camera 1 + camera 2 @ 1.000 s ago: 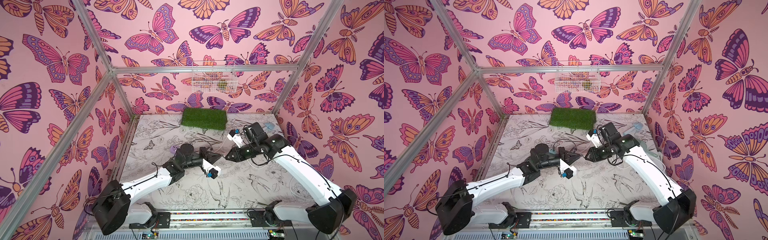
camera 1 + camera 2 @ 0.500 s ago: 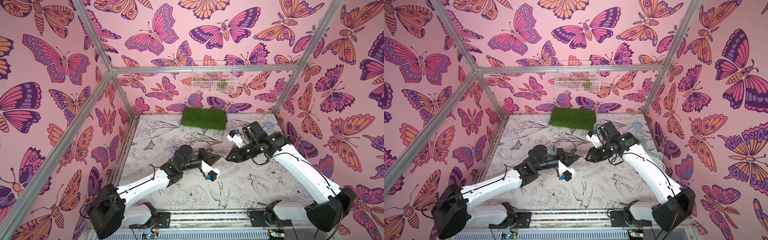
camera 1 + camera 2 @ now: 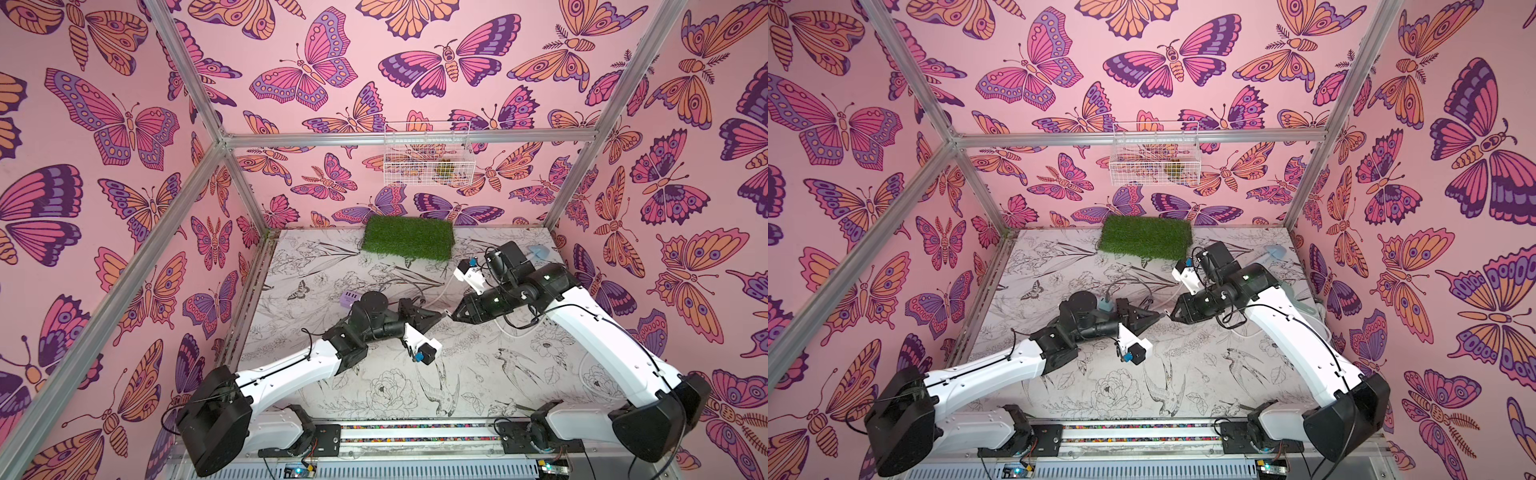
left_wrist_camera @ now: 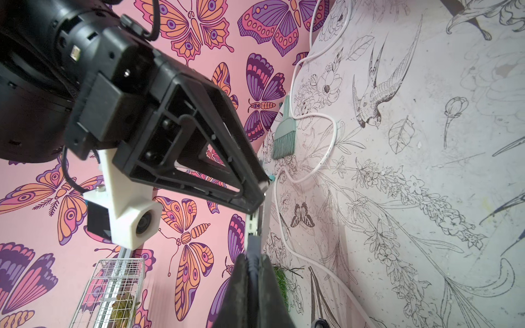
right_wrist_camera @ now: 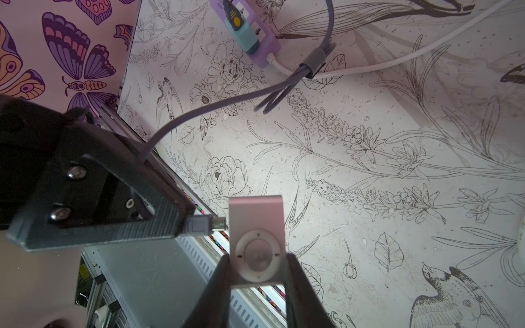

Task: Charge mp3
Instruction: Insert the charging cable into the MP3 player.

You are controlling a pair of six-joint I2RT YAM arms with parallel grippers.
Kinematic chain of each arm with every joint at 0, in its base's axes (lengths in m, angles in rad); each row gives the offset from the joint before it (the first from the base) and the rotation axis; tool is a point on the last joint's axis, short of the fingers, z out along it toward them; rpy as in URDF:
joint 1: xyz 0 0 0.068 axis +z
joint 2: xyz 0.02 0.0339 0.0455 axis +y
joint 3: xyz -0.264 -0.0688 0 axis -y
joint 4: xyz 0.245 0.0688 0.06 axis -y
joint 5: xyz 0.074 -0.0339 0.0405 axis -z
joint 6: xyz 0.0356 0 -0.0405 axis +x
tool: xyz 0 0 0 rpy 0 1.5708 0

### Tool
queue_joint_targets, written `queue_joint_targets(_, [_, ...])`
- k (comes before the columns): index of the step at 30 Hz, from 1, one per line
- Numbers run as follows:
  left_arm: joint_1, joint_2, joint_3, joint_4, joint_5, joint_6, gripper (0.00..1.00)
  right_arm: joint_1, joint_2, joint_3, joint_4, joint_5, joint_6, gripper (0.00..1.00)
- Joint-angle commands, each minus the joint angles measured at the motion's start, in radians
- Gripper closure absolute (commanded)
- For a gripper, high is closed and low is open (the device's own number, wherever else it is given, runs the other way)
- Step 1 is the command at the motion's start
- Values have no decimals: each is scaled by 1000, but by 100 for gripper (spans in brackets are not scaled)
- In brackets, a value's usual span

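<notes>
The right gripper holds the mp3; the left gripper pinches the plug just beside it.

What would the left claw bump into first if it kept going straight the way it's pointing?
Most likely the pink mp3 player held in the right claw. The left claw grips a cable plug whose metal tip sits right beside the player's edge.

Floral-print table, grass mat, purple hub, brush
</notes>
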Motion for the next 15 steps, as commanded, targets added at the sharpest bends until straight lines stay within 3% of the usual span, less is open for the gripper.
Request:
queue_joint_targets(1, [-7, 3, -2, -17, -9, 9, 100, 3, 7, 28, -30, -23, -5, 79])
queue_joint_targets(15, [-10, 4, 1, -31, -9, 15, 100, 15, 14, 42, -48, -23, -9, 80])
